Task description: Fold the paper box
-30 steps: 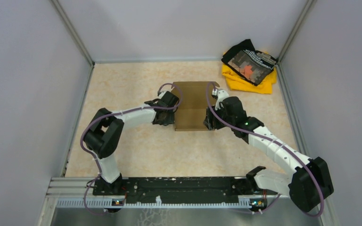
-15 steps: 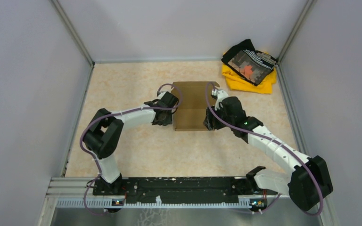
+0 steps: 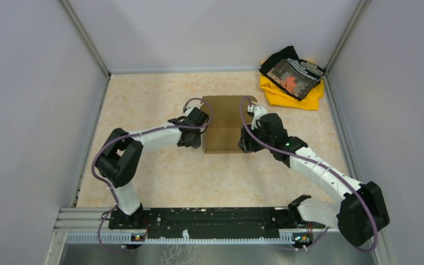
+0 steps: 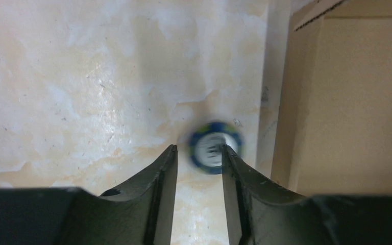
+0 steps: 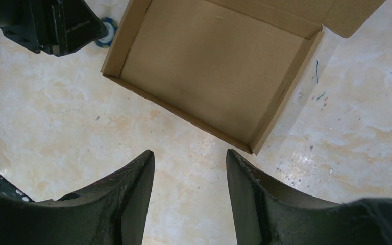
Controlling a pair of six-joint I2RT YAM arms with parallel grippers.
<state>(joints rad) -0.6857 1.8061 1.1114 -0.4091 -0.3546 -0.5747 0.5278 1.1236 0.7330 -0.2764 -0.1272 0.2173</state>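
The left hand has edged slightly away from the paper box, partly closed with a blue chip at its fingertips; the right hand is unmoved, spread.

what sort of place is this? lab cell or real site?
Likely a lab test cell: plain grey walls enclose a marbled tabletop, two arms bolted to a rail, a paper box and cloth pile as props.

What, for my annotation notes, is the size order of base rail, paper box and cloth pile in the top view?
1. black base rail, though nearest the camera
2. cloth pile and paper box: look alike, unranked
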